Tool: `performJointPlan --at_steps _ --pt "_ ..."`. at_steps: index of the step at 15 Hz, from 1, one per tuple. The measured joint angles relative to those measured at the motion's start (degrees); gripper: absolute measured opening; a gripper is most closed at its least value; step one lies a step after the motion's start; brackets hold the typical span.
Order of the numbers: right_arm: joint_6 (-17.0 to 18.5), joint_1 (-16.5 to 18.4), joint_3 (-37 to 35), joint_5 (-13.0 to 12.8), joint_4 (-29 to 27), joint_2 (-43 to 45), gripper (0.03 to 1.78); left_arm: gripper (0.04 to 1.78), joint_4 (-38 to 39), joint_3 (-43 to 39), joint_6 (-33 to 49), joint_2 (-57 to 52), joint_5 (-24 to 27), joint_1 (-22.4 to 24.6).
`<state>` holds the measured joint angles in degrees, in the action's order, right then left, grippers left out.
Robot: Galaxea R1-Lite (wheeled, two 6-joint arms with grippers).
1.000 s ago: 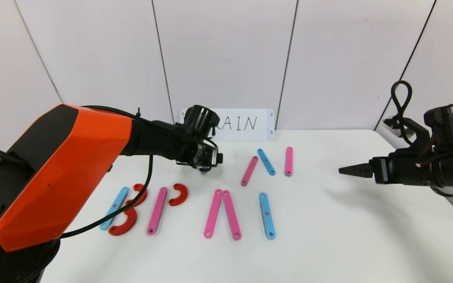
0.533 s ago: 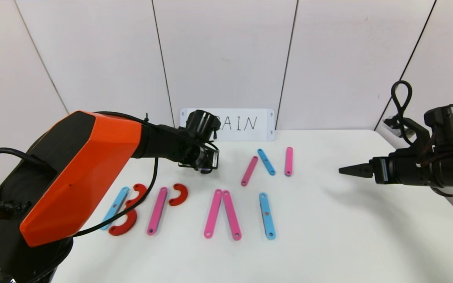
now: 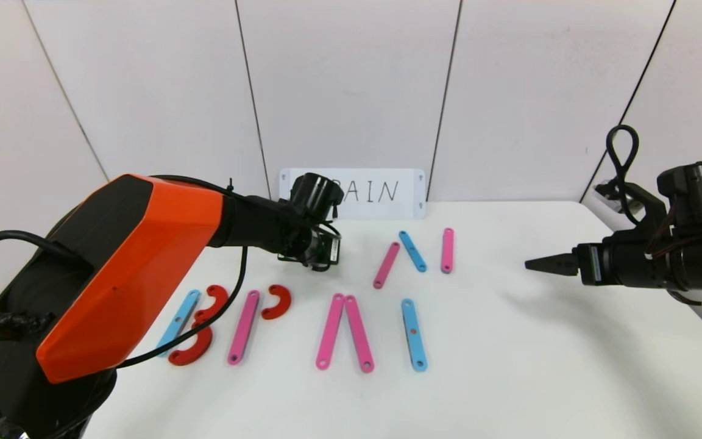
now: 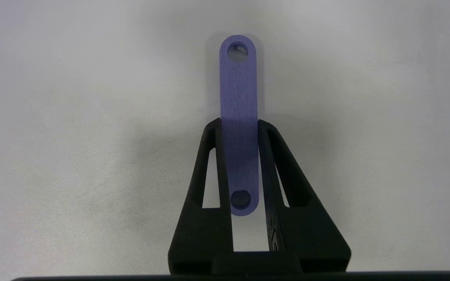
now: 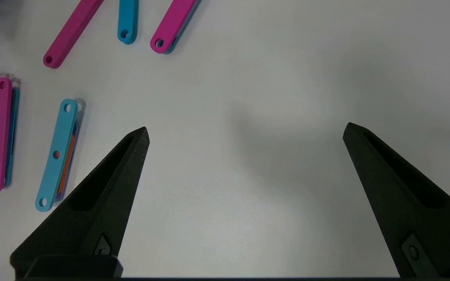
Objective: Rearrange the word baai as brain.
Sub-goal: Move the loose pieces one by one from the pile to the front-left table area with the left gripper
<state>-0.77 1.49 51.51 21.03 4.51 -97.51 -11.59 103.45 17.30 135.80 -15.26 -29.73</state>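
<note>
A row of letter pieces lies across the table front: a blue bar point(image 3: 177, 322) with two red C-curves point(image 3: 194, 347), a pink bar point(image 3: 243, 326) with a red curve point(image 3: 278, 301), two pink bars point(image 3: 331, 330) leaning into a peak, and a blue bar point(image 3: 414, 334). My left gripper point(image 4: 238, 123) is shut on the short purple bar point(image 4: 238, 86), fingers clamping its long sides, over the table behind the pink peak. In the head view the left wrist point(image 3: 317, 247) hides the purple bar. My right gripper point(image 3: 534, 264) hangs open at the right, empty point(image 5: 246, 130).
A white card point(image 3: 381, 192) with handwritten letters leans on the back wall, partly behind the left wrist. In front of it lie a pink bar point(image 3: 386, 264), a blue bar point(image 3: 412, 250) and a pink bar point(image 3: 447, 250) in a zigzag.
The left gripper's fingers closed from open onto the purple bar, and the left arm shifted slightly right. The right arm has not moved.
</note>
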Motion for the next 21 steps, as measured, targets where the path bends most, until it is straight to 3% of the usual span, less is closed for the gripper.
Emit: performJointPlan --at_steps 7,12,16,21 --pt "0.0 0.0 0.0 0.0 0.0 0.0 1.74 0.27 -1.7 -2.3 0.8 -3.7 -0.5 -0.3" --pt "0.0 0.0 0.0 0.0 0.0 0.0 1.74 0.27 -3.4 -12.3 7.0 -12.4 -5.0 -2.2" --pt "-0.1 -0.1 -0.1 0.0 0.0 0.0 1.74 0.27 -5.2 -21.7 15.6 -19.1 -8.7 -6.2" --pt "-0.1 -0.2 -0.1 0.0 -0.1 -0.1 1.74 0.27 -12.9 -25.8 30.9 -23.3 -11.9 -9.2"
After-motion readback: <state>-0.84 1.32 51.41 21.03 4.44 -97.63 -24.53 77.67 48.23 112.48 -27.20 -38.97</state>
